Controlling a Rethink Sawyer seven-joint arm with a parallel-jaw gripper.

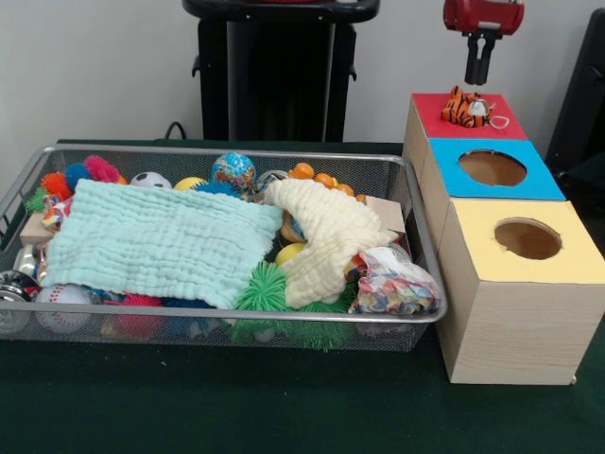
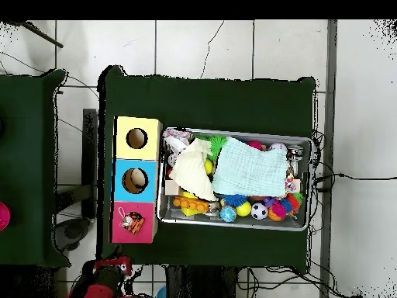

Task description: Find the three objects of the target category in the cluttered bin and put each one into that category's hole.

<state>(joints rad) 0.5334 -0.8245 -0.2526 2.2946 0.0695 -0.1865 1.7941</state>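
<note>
**Mia:** Green tablecloth (image 1: 236,407) fills the bottom of the front view. What sits on it?

**Sam:** A wire bin (image 1: 421,236) sits on it, full of toys. Right beside it, on the right side of the frame, stand three wooden boxes in a row. The yellow box (image 1: 567,260) is at the lower right, the blue box (image 1: 544,184) is above it, and the red box (image 1: 430,113) is at the top.

**Mia:** Do the boxes have holes?

**Sam:** The yellow one and the blue one each show a round hole on top. On the red one lies a little tiger toy (image 1: 468,109), orange with black stripes. It covers the middle of the red top.

**Mia:** What is in the bin?

**Sam:** A light green cloth (image 1: 161,241) covers the left and middle part. A cream cloth (image 1: 326,236) lies to its right, touching it. A spiky green ball (image 1: 262,288) peeks out at the bottom edge between them. A globe ball (image 1: 233,170), a soccer ball (image 1: 149,180) and small orange balls (image 1: 317,175) line the top edge of the bin. A bag of colored bits (image 1: 392,284) rests in the lower right corner.

**Mia:** Where is the robot hand?

**Sam:** The gripper (image 1: 478,74) hangs at the upper right of the frame, behind the tiger toy, not touching it. It holds nothing. Its fingers are together.
</note>
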